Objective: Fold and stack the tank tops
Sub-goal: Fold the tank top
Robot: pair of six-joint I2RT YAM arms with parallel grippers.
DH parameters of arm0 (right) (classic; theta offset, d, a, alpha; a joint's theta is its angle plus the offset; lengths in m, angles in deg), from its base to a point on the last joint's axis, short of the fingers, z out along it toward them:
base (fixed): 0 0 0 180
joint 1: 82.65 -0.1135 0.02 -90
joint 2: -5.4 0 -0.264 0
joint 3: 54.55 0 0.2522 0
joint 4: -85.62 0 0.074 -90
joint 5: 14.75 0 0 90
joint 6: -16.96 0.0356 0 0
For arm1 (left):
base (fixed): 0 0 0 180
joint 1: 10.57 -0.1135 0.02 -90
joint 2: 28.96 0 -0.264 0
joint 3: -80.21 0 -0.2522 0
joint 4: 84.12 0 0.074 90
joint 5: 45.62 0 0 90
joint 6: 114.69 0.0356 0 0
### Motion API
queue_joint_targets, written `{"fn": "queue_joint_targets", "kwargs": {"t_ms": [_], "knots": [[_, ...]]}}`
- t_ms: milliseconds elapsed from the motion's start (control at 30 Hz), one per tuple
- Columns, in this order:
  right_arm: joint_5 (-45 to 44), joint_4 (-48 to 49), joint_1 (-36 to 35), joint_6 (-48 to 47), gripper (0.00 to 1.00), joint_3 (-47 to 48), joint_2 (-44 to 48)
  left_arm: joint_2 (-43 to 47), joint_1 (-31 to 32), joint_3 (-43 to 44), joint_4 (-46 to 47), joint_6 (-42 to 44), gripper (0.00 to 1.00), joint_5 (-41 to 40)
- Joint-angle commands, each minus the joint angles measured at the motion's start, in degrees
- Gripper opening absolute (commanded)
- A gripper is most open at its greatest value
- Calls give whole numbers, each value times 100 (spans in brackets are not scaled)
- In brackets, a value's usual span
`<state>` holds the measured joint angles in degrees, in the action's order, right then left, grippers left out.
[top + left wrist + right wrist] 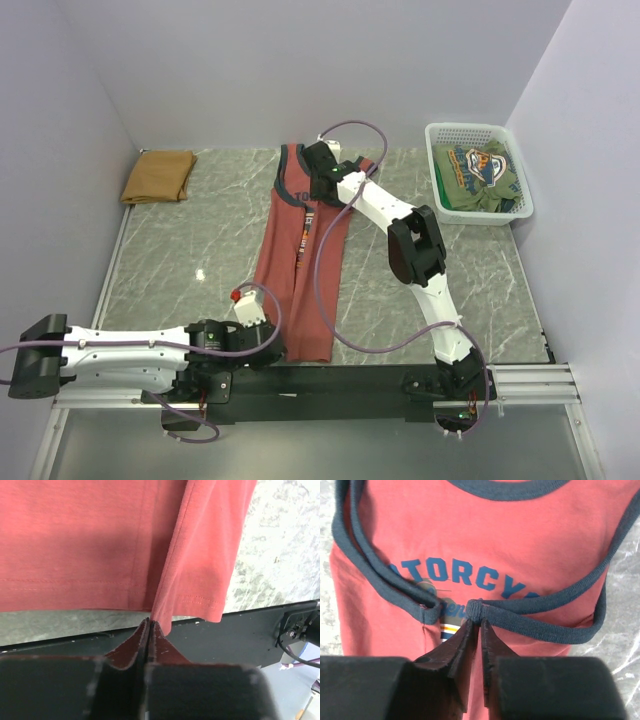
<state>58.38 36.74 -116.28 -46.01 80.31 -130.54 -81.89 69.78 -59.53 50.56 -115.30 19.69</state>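
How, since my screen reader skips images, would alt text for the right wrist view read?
The right pincer, tips slightly apart, meets the bunched dark armhole trim of a red tank top with blue chest lettering, lying on a grey marbled table.

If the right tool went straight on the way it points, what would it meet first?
The dark armhole trim of the rust-red tank top, bunched right at the right tool's tips; whether they pinch it is unclear.
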Motion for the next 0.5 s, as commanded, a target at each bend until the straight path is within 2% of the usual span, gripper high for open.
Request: {"fn": "queue_joint_targets", "kwargs": {"t_ms": [0,33,67,100,133,167,233,367,433,467], "knots": [[-151,585,14,-215,27,168,-47,177,-142,13,-351,122,8,271],[-125,593,5,-241,34,168,-38,273,-161,22,-395,122,21,263],[-116,637,-3,-276,48,116,-12,309,-196,39,-422,157,25,245],[-124,655,-30,-338,54,72,23,361,-205,57,-457,192,30,219],[-150,690,-30,-356,59,28,163,449,-239,135,-553,219,39,193],[-212,742,-30,-365,67,-94,251,493,-249,214,-615,271,42,88],[-308,795,-21,-408,72,-235,575,616,-249,520,-886,350,49,-53],[-388,655,-21,-260,74,-813,1279,643,-397,962,-1196,560,50,-501],[-99,803,-99,-31,73,-1436,1944,591,-1002,997,-1021,859,48,-345],[-81,987,-152,74,71,-2197,2192,564,-1309,954,-550,1391,47,-170]]}}
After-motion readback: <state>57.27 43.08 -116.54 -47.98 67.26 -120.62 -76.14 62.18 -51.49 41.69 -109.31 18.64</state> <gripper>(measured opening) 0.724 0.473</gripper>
